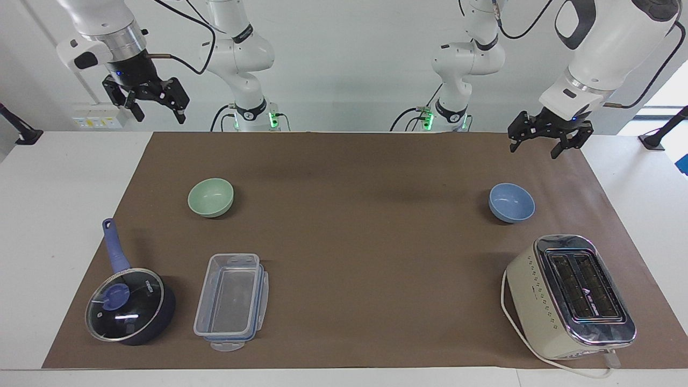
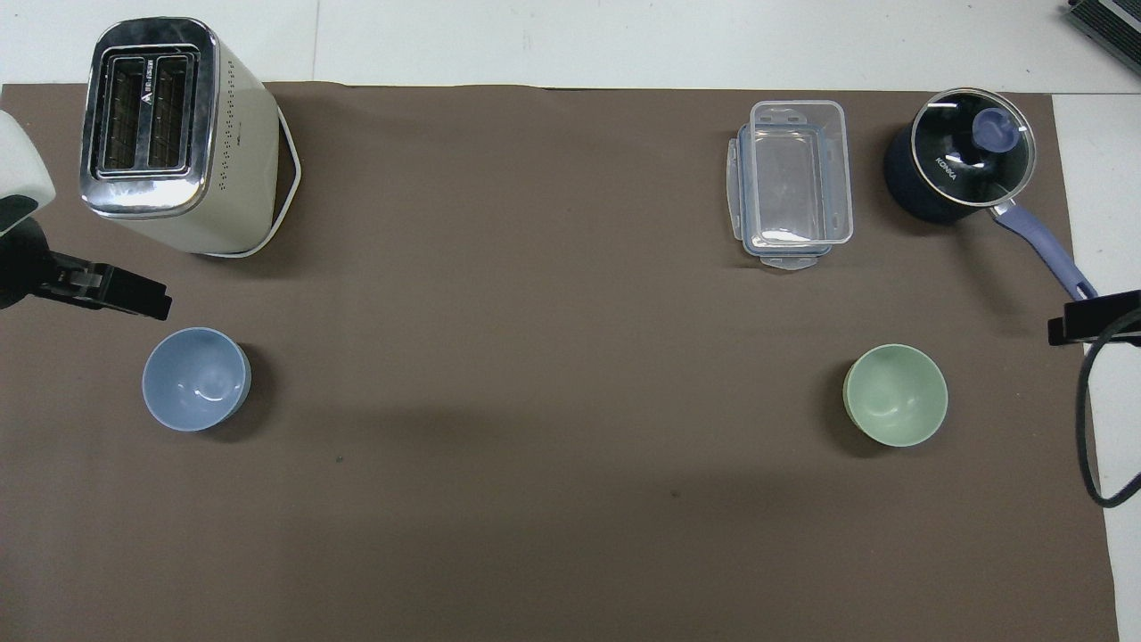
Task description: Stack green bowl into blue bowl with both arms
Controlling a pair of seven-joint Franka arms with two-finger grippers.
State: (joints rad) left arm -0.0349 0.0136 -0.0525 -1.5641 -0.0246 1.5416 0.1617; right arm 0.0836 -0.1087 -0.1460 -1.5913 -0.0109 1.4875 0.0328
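The dark blue saucepan (image 2: 936,183) carries "KONKA" on its glass lid. The small round pale green bowl (image 1: 210,197) and the light blue bowl (image 1: 511,202) stand upright, mouths up, well apart on the brown mat (image 1: 355,236) — green toward the right arm's end. The right gripper (image 1: 153,105) and the left gripper (image 1: 543,141) hang released, 2 fingers apart, holding nothing.

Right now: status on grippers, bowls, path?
Left gripper open, raised at the left arm's end; right gripper open, raised. Pale mint-green bowl and light periwinkle-blue bowl apart on the brown mat, untouched. Nothing between them.
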